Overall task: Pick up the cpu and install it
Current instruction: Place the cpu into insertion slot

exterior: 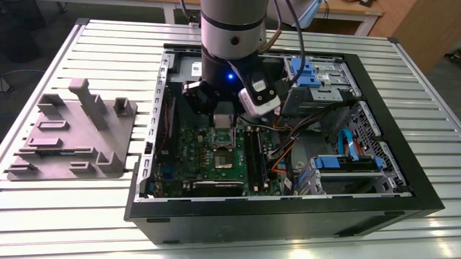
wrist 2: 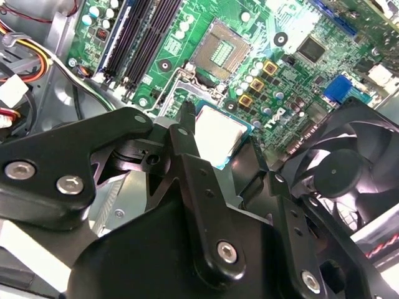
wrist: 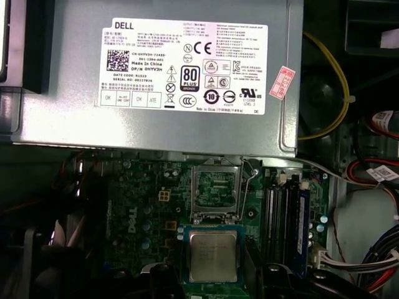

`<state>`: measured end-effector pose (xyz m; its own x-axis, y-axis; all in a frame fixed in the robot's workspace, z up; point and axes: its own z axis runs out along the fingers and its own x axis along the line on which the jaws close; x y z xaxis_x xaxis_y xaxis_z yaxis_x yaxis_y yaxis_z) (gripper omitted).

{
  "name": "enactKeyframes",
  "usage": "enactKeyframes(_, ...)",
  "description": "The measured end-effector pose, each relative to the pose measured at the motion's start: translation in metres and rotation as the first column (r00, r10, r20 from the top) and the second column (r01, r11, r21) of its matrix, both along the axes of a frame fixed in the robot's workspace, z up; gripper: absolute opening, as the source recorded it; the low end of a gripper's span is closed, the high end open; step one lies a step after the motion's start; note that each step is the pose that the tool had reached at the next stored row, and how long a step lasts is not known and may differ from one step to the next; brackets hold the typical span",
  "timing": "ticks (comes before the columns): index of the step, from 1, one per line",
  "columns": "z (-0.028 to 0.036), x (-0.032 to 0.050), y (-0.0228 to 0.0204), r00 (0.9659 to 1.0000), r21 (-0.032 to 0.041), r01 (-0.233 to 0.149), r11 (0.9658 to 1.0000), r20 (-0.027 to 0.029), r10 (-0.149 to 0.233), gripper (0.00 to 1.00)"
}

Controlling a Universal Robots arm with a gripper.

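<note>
Between the black fingers (wrist 2: 181, 134) of my gripper (wrist 2: 221, 140) sits the cpu (wrist 2: 219, 134), a small square chip with a silvery top; the gripper is shut on it. It hangs above the green motherboard (wrist 2: 293, 81), a short way off the open socket (wrist 2: 219, 47). The first wrist view has the cpu (wrist: 213, 255) just beside the empty socket (wrist: 215, 190), whose lever is raised. From the exterior view, my gripper (exterior: 223, 117) is low inside the open computer case (exterior: 288, 210), over the board's socket (exterior: 222, 161).
A grey fixture plate (exterior: 72, 140) with upright blocks lies outside the case, at the exterior view's left. The power supply (wrist: 156, 75) stands close beside the socket. Black memory sticks (wrist 2: 143, 43), a black fan (wrist 2: 349, 168), loose cables (exterior: 288, 151) and blue drive brackets (exterior: 346, 162) crowd the case.
</note>
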<state>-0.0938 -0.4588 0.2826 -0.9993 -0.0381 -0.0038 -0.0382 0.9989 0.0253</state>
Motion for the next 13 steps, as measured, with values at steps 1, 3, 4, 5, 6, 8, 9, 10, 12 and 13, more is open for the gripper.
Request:
enactKeyframes(1, -0.0008, 0.0, 0.0, 1.0, -0.0001, 0.0, 1.0, -0.0001, 0.0, 0.47)
enactKeyframes(3, -0.0025, 0.0001, 0.0, 1.0, -0.0001, 0.0, 1.0, 0.0, 0.0, 0.47)
enactKeyframes(4, -0.0035, 0.0001, 0.0, 1.0, -0.0002, 0.0, 1.0, 0.0, 0.0, 0.47)
enactKeyframes(5, -0.0045, 0.0001, 0.0, 1.0, -0.0002, 0.0, 1.0, -0.0001, 0.0, 0.47)
enactKeyframes(6, -0.0056, 0.0001, 0.0, 1.0, -0.0001, 0.0, 1.0, 0.0, 0.0, 0.47)
enactKeyframes(8, -0.0075, 0.0001, 0.0, 1.0, -0.0002, 0.0, 1.0, 0.0, 0.0, 0.47)
enactKeyframes(9, -0.0084, 0.0001, 0.0, 1.0, -0.0001, 0.0, 1.0, 0.0, 0.0, 0.47)
enactKeyframes(10, -0.0092, 0.0001, 0.0, 1.0, -0.0001, 0.0, 1.0, 0.0, 0.0, 0.47)
enactKeyframes(12, -0.0106, 0.0001, 0.0, 1.0, -0.0002, 0.0, 1.0, 0.0, 0.0, 0.47)
enactKeyframes(13, -0.0111, 0.0001, 0.0, 1.0, -0.0004, 0.0, 1.0, 0.0, 0.0, 0.47)
